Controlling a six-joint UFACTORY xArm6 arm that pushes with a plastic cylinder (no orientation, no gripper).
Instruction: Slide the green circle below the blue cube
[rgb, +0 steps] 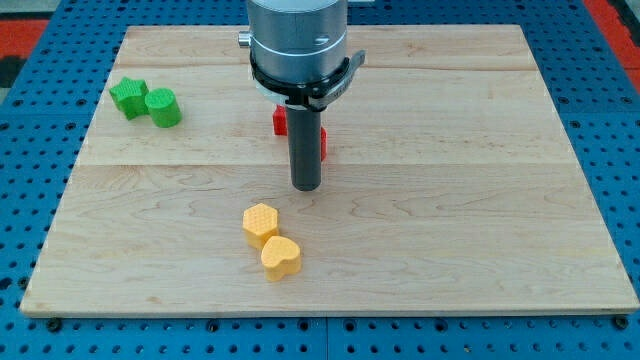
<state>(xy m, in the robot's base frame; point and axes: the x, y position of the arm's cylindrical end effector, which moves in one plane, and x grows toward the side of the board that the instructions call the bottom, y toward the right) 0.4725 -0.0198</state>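
Your arm comes in from the desk's (480, 250) top edge, near its middle, its grey cylindrical housing (297, 45) hanging straight down over the wood. From it the straight dark rod (306, 145) drops upright, and my tip (306, 187) sits close to the desk's centre. This tool is a plain rod with nothing that opens or closes, and it holds nothing; the tip touches no block.

You will find no readable writing or brand mark on the housing or the desk.

The green circle (164, 107) lies well apart from the tip, toward the desk's top left corner, touching or just beside a green block of jagged, star-like outline (128, 97) on the side nearer the left edge.

A red block (281, 121) sits just behind the rod, toward the top edge, mostly hidden by it, so you cannot make out its shape.

Toward the bottom edge from the tip lie a yellow hexagon (261, 222) and a yellow heart (281, 258), close together, the heart nearer the bottom edge.
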